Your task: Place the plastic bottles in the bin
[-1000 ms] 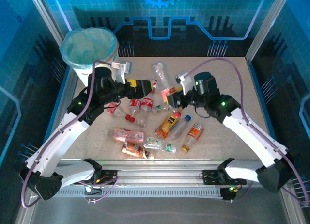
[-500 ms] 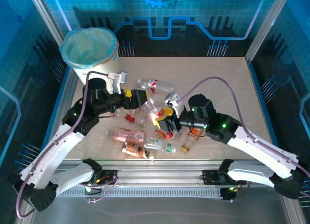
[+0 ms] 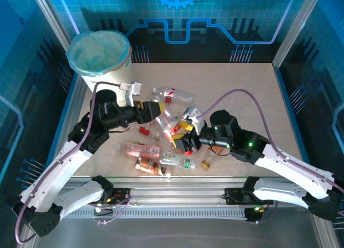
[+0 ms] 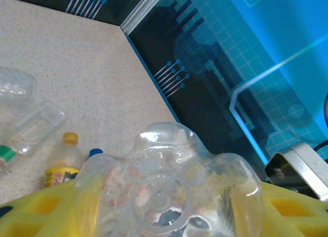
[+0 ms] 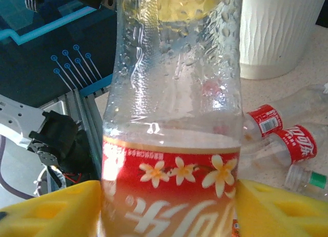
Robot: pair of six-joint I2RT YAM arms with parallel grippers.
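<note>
I brought the left gripper (image 3: 159, 111) nearer and drew its jaws in on a clear bottle (image 4: 164, 180). I swung the right gripper (image 3: 185, 136) near and left, its jaws parting beside a red-labelled bottle (image 5: 171, 196). A third bottle (image 3: 173, 93) lay flat on the far worktop (image 3: 242, 97).

Glossy, crinkled clear plastic bottles (image 3: 171, 93) on a matt speckled tabletop (image 3: 242, 87) — the bin (image 5: 277, 32) ribbed white plastic.

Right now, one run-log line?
left gripper: clear bottle between fingers, grip unclear | right gripper: red-label bottle between fingers, grip unclear | other bottles: on table | bin: far left
</note>
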